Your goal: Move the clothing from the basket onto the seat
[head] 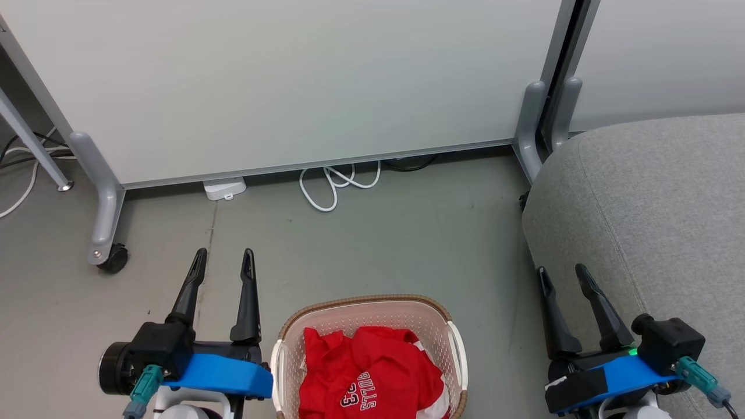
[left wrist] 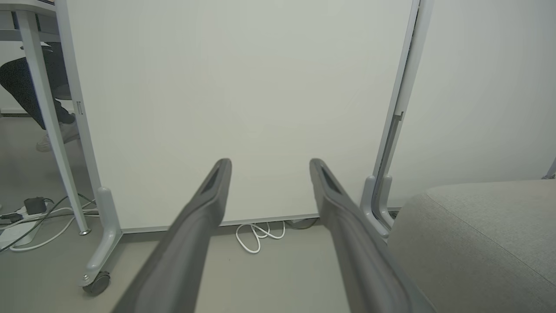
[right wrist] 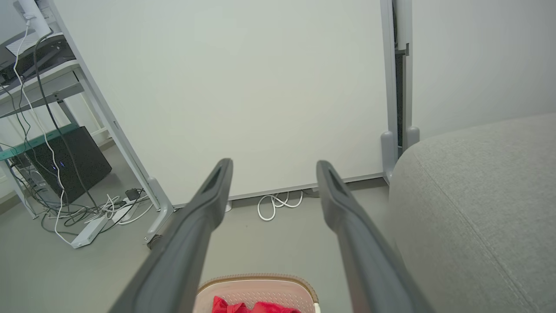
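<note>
The left gripper (head: 226, 253) is hovering with its fingers spread wide and nothing between them, above the floor (head: 407, 244) just left of the basket (head: 361, 300). The right gripper (head: 561, 269) is gaping just as wide, also gripping nothing, and is showing against the near left edge of the seat (head: 652, 203); whether it is touching the fabric cannot be told. The basket is sitting on the floor between the two grippers. The clothing (head: 366, 372) is lying heaped inside it, a red piece on top showing white "BULLS" lettering, with a bit of white peeking out at the right. The seat is standing right of the basket, apart from it. Beyond them a pale partition (head: 291, 81) is standing, with a white cable (head: 333, 185) coiling at its foot.
</note>
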You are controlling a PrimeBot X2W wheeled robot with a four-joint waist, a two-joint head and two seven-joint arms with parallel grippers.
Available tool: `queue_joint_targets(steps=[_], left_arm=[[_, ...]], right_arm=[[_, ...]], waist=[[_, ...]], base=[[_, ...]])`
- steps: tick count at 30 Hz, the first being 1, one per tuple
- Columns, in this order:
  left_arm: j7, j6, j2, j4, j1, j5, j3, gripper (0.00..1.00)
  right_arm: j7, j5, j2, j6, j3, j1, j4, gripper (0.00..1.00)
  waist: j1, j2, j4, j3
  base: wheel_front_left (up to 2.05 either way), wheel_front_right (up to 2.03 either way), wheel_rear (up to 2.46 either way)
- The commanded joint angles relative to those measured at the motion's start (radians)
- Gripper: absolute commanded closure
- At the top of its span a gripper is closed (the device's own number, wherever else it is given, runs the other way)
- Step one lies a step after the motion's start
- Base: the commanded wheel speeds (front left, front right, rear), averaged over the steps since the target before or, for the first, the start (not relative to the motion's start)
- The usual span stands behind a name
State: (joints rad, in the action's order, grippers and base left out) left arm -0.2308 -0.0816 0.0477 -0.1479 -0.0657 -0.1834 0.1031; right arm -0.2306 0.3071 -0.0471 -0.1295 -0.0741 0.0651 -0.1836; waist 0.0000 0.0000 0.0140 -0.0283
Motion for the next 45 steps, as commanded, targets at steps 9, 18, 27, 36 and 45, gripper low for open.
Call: queue_joint_targets(steps=[9, 18, 27, 36, 45], left_arm=[[-0.023, -0.006, 0.004, -0.004, -0.012, 0.060, 0.011, 0.00], [-0.036, -0.013, 0.004, -0.013, -0.012, 0.082, 0.014, 0.00], [-0.036, -0.023, 0.004, -0.035, -0.012, 0.054, 0.013, 0.00], [-0.035, -0.027, 0.004, -0.056, -0.018, 0.049, 0.013, 0.00], [-0.035, -0.033, 0.004, -0.064, -0.028, 0.046, 0.014, 0.00]], right_arm=[[-0.023, -0.076, -0.005, -0.002, -0.012, 0.005, 0.010, 0.00], [-0.037, -0.122, -0.005, -0.001, -0.019, 0.006, 0.007, 0.00], [-0.037, -0.114, -0.005, -0.001, -0.011, 0.006, -0.010, 0.00], [-0.037, -0.116, -0.005, -0.001, -0.008, 0.010, -0.023, 0.00], [-0.037, -0.113, -0.005, -0.001, -0.010, 0.017, -0.022, 0.00]], waist=[[0.0000, 0.0000, 0.003, 0.001], [0.0000, 0.0000, 0.004, 0.000], [0.0000, 0.0000, -0.001, -0.002], [0.0000, 0.0000, -0.002, -0.003], [0.0000, 0.0000, -0.006, -0.012]], base=[[0.00, 0.00, 0.00], [0.00, 0.00, 0.00], [0.00, 0.00, 0.00], [0.00, 0.00, 0.00], [0.00, 0.00, 0.00]])
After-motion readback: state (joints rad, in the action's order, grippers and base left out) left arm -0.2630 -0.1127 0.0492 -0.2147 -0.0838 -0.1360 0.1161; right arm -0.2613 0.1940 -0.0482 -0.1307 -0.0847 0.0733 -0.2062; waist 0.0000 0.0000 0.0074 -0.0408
